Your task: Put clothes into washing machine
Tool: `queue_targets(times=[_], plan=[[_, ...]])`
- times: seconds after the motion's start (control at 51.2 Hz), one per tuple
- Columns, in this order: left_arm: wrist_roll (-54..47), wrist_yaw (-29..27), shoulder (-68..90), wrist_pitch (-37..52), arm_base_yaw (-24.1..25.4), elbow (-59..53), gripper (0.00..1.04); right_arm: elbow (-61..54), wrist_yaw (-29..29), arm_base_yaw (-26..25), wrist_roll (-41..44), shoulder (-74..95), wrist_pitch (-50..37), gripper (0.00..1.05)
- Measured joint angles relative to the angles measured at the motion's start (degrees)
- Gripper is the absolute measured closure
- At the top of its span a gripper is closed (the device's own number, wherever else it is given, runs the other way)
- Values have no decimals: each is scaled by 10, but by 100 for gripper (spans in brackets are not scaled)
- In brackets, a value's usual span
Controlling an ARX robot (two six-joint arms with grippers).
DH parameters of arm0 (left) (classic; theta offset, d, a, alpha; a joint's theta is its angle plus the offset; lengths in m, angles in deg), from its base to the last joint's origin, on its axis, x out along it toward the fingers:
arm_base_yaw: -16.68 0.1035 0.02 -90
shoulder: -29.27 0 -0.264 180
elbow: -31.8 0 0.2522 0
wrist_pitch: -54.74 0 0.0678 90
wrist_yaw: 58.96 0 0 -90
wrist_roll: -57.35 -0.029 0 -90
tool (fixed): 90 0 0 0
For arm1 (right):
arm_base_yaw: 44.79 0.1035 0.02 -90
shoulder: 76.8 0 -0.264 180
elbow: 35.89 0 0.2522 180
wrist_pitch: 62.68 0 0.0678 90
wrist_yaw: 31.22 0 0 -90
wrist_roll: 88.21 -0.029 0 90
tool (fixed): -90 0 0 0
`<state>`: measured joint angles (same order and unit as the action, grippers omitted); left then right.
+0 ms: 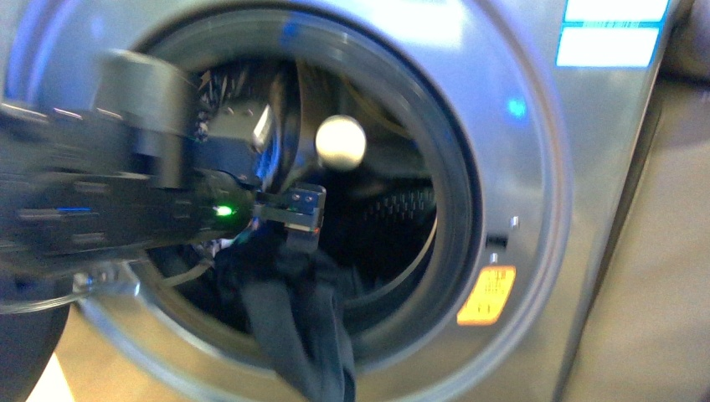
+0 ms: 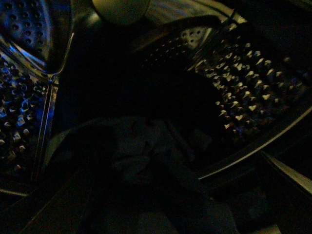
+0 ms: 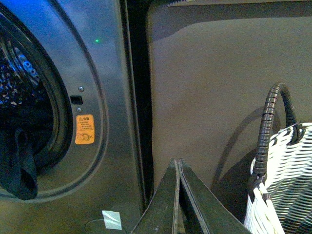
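Front view: the left arm reaches into the porthole of the washing machine (image 1: 536, 167), its left claw (image 1: 295, 219) just above the clothes (image 1: 293, 327). These dark blue-grey garments lie partly in the drum, with a fold hanging out over the door seal below the porthole. Motion blur hides whether the claw is spread or pinching fabric; I cannot tell.

Left wrist view: dim. The clothes (image 2: 141, 151) lie heaped on the floor of the perforated drum (image 2: 243, 87). The claw itself is not visible.

Right wrist view: the right claw (image 3: 178, 195) is pressed together and empty, beside the machine and near a white woven basket (image 3: 285, 185). The hanging fold (image 3: 19, 165) still needs pushing deep past the seal.
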<state>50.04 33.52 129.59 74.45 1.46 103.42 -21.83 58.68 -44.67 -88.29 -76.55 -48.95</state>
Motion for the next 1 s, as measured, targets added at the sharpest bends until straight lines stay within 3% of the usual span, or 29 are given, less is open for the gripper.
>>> queue_targets(times=[0.508,0.762,0.781,0.86,0.899,0.938,0.996], plan=[[6,87,-330,-82,8,-141,7,0,0,0,0,0,0,102],[20,93,-476,-91,18,-190,7,0,0,0,0,0,0,102],[20,84,-483,-93,16,-193,7,0,0,0,0,0,0,102],[43,-61,-552,-194,-15,-205,19,0,0,0,0,0,0,102],[55,-148,-617,-262,-20,-250,29,0,0,0,0,0,0,102],[60,-173,-650,-270,-11,-292,38,0,0,0,0,0,0,102],[64,-161,-697,-261,10,-333,52,0,2,0,0,0,0,102]])
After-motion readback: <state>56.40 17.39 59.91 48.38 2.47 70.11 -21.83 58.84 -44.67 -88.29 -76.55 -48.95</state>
